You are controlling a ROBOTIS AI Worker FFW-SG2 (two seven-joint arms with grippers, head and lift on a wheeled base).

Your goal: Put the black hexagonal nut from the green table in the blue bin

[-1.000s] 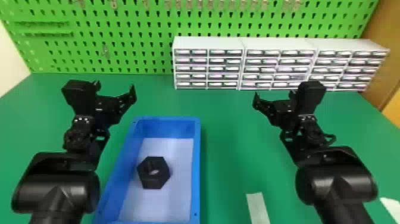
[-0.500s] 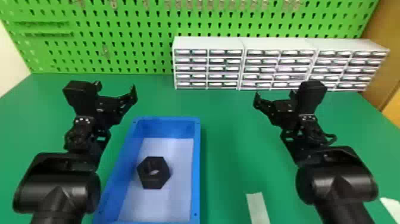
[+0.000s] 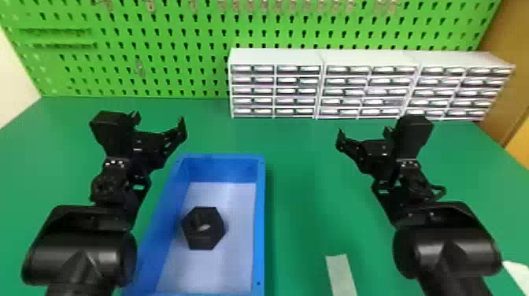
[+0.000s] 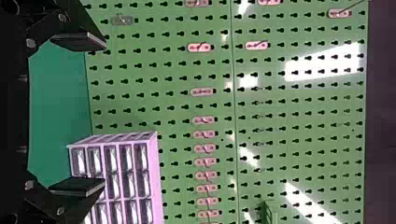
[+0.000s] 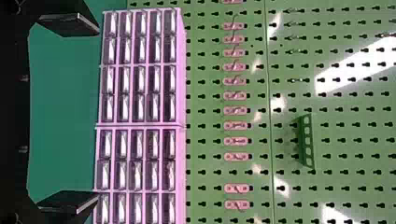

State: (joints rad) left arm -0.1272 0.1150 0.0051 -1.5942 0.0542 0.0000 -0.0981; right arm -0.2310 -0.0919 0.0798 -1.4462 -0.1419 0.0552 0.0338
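The black hexagonal nut (image 3: 214, 232) lies inside the blue bin (image 3: 260, 220), resting on the pale floor nearer the bin's left wall than its right, with its hole visible from above. The bin sits on the green table (image 3: 307, 177), between the two arms but closer to the left one. The left gripper (image 3: 159, 119) is above the table, near the bin's far left corner; in its wrist view, the two flat fingers (image 4: 79, 41) stand wide apart with nothing between them. The right gripper (image 3: 364, 132) is well apart from the bin, over the right part of the table, its flat fingers (image 5: 70, 23) likewise spread and empty. White drawer cabinets (image 3: 275, 57) stand side by side at the table's back, before a green pegboard (image 3: 177, 51) fitted with small hooks. A pale strip (image 3: 340, 275) lies on the table to the right of the bin.
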